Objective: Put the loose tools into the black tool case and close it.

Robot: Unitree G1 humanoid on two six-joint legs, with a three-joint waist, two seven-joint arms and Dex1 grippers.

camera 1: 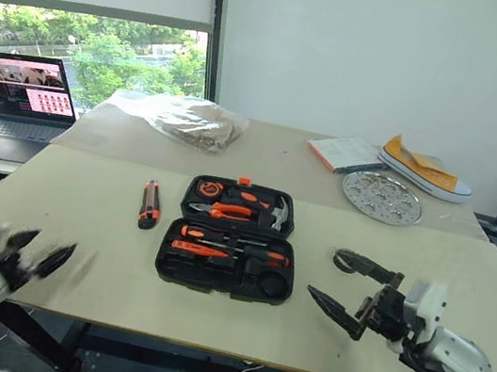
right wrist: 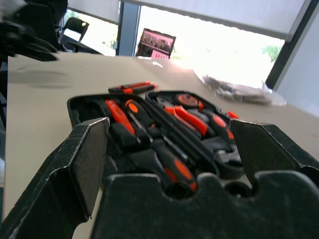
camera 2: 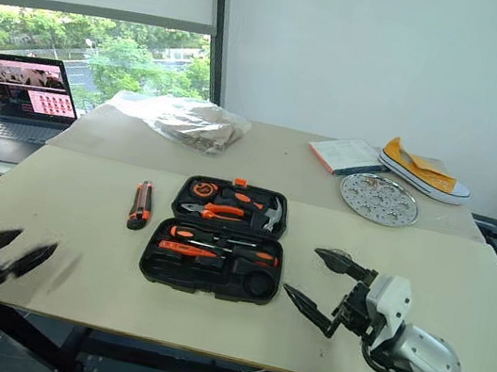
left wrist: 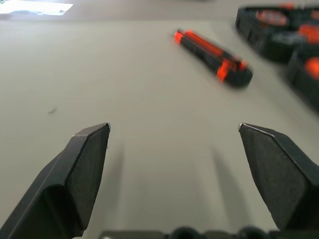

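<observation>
Large pale beige rectangular table [camera 1: 81, 215]: carries every item below except the laptop and the two end effectors.

Open grey laptop with a pink-lit screen [camera 1: 23, 96]: on a side surface at 10 o'clock from the case, well apart from it.

Black moulded plastic clamshell tool case with an orange latch [camera 1: 218, 281]: lies open flat at the centre of the table. The far half holds orange-handled pliers [camera 1: 223, 210] and a small hammer [camera 1: 278, 213]; the near half holds slim screwdrivers with orange and orange-black handles [camera 1: 210, 243] lying crosswise in the slots.

Crumpled clear plastic bag [camera 1: 183, 120]: at 11 o'clock from the case, on the far part of the table.

Yellow and white canvas sneaker [camera 1: 423, 169]: at 2 o'clock from the case, near the far edge.

Round perforated metal plate [camera 1: 381, 196]: at 2 o'clock, just in front of the sneaker.

Thin white booklet [camera 1: 347, 153]: at 1 o'clock, beside the sneaker.

Right black two-fingered end effector [camera 1: 340, 280]: at 3 o'clock from the case, near it but apart, fingers spread wide, holding nothing.

Left black two-fingered end effector [camera 1: 35, 253]: at 8 o'clock from the case, over the table's near edge, fingers spread wide, empty.

Black-orange utility knife [camera 1: 150, 204]: loose on the table at 9 o'clock from the case's far half, just beside it, not touching.
</observation>
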